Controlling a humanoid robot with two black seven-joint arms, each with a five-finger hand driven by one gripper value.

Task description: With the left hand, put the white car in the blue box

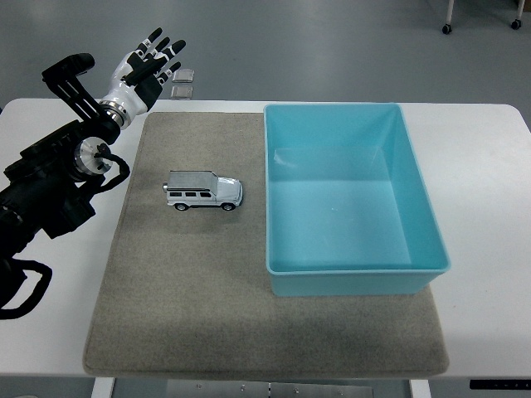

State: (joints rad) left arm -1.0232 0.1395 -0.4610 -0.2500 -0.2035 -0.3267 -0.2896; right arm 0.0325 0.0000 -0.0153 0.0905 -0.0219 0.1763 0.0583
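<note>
The left hand [148, 66] hangs over the far left corner of the white table [481, 166], its fingers [170, 51] spread and pointing away, holding nothing; the black arm behind it runs back to the picture's left edge. Well apart from the hand, nearer and to the right, the white car [203, 191] stands on its wheels on the grey mat [207, 307], its length lying left to right. Right of the car, with a gap of bare mat between them, sits the blue box [353, 282] (an open tub with pale walls), part of it on the mat's right side, and nothing shows inside it. Beyond the table's far edge, two small square plates [183, 83] lie on the grey floor [332, 41].
</note>
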